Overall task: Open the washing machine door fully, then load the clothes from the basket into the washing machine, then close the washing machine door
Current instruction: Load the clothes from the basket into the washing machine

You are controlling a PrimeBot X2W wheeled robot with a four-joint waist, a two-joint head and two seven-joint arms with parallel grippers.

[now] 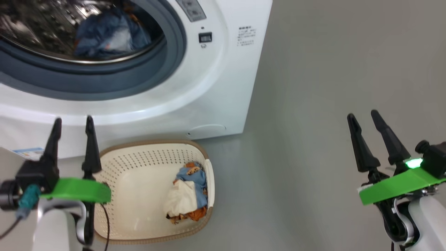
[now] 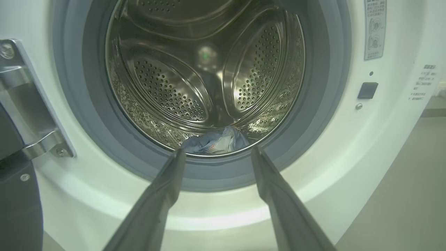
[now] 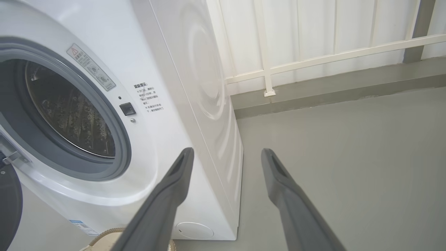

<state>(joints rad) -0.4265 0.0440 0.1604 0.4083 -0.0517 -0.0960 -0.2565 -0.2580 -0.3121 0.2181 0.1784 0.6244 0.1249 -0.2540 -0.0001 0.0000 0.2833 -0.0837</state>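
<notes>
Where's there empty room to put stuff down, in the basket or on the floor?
The basket is bare in its left half; the clothes crowd its right wall. The grey floor right of the washing machine is open too.

White washer (image 1: 223,87) with door (image 2: 17,209) swung open to the left, blue garment (image 1: 108,33) lay in drum (image 2: 167,83), cream basket (image 1: 139,157) near front held clothes (image 1: 188,191) at right.

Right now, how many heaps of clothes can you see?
2. A blue heap in the washing machine drum; a mixed heap at the right end of the basket. More may hide underneath.
</notes>
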